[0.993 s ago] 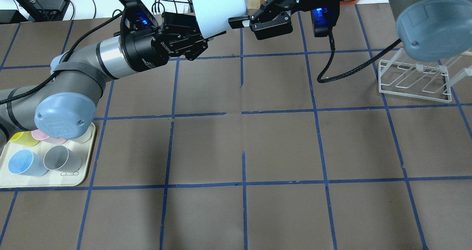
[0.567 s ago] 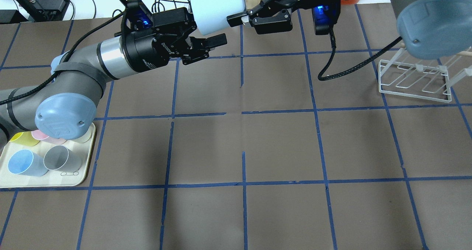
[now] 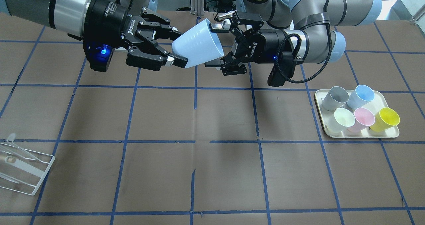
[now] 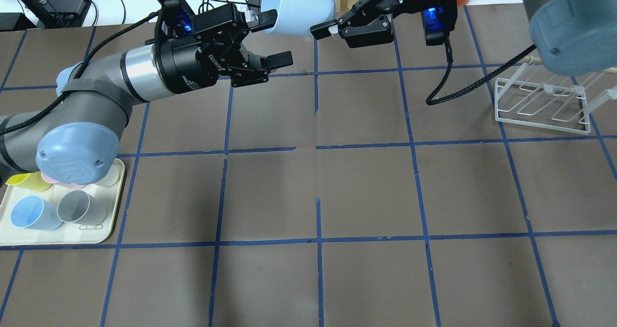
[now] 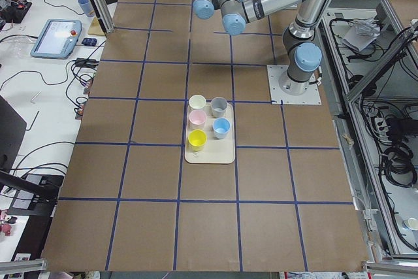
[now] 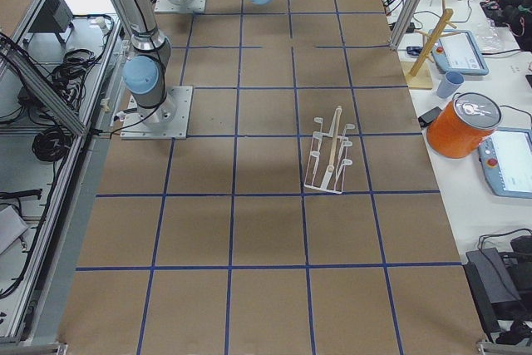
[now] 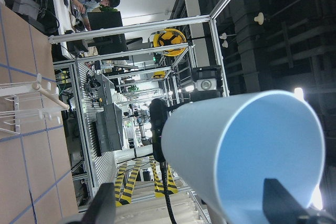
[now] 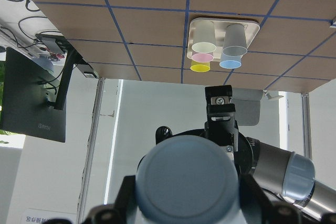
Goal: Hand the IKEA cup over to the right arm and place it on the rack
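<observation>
The pale sky-blue IKEA cup (image 4: 299,1) hangs on its side high over the table's far side, also in the front view (image 3: 201,45). My right gripper (image 4: 315,6) is shut on its narrow base end (image 8: 186,182). My left gripper (image 4: 283,34) is open, and its fingers (image 3: 215,26) straddle the cup's wide rim without pressing it. The cup fills the lower right of the left wrist view (image 7: 241,150). The white wire rack (image 4: 542,107) stands at the table's right, away from both grippers, and also shows in the exterior right view (image 6: 328,155).
A cream tray (image 4: 110,228) at the near left holds the twin blue cup (image 4: 31,212), a grey cup (image 4: 79,209), and pink, yellow and cream cups. The tray also shows in the front view (image 3: 357,135). The brown gridded table lies below.
My left gripper has opened and let go of the cup. My right gripper keeps the cup, its mouth still toward the left gripper.
</observation>
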You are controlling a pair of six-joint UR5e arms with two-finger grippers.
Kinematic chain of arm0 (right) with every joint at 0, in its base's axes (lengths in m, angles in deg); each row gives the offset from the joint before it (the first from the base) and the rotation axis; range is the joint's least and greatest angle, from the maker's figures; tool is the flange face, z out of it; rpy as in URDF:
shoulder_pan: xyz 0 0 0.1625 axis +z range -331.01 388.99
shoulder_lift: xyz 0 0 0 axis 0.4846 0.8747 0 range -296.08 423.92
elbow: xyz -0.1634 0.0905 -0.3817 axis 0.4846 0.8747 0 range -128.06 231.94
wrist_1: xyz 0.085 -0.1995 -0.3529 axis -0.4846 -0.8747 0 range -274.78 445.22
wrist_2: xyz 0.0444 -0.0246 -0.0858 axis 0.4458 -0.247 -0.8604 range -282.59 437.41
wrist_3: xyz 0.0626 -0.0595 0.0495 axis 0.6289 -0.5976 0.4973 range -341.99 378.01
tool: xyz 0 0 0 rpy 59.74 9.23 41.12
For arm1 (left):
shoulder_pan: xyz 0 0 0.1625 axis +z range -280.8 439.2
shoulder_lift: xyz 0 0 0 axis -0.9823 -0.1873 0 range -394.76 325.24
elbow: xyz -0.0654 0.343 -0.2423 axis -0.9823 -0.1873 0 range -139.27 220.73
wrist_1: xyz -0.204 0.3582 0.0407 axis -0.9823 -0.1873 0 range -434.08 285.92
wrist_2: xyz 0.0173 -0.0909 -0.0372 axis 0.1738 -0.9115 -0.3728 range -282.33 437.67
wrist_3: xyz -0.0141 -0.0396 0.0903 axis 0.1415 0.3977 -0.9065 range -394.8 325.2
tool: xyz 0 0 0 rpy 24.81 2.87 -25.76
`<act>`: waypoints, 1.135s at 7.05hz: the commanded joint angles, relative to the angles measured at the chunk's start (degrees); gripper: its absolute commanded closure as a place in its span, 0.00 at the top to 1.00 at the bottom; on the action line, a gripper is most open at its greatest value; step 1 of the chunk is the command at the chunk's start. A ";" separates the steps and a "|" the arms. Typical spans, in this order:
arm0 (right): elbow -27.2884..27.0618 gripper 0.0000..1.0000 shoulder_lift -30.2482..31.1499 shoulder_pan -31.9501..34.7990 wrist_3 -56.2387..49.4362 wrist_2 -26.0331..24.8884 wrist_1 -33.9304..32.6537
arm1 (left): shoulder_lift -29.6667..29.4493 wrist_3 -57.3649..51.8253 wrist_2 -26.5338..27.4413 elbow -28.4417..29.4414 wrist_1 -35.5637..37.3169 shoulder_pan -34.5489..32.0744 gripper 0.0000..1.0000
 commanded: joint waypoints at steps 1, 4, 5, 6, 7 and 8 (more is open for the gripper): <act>-0.01 0.11 0.29 -0.83 -0.12 -3.67 0.14 | 0.42 6.64 2.82 -0.14 5.96 0.14 1.00; -0.01 0.08 1.52 -2.75 -0.55 -8.77 0.23 | 0.68 6.93 5.78 -0.67 6.97 0.32 1.00; -0.01 0.08 2.13 -3.12 -1.60 -13.06 0.14 | 0.77 6.93 8.24 -0.50 8.01 0.49 1.00; -0.01 0.08 3.44 -3.21 -6.83 -19.11 0.58 | 0.86 7.02 15.23 -0.32 9.85 1.63 1.00; -0.10 0.08 4.68 -3.21 -12.97 -26.21 1.02 | 1.73 8.33 27.39 0.03 12.04 2.94 1.00; -0.01 0.08 4.86 -3.21 -22.69 -33.51 2.33 | 3.13 10.08 39.61 1.33 13.02 3.83 1.00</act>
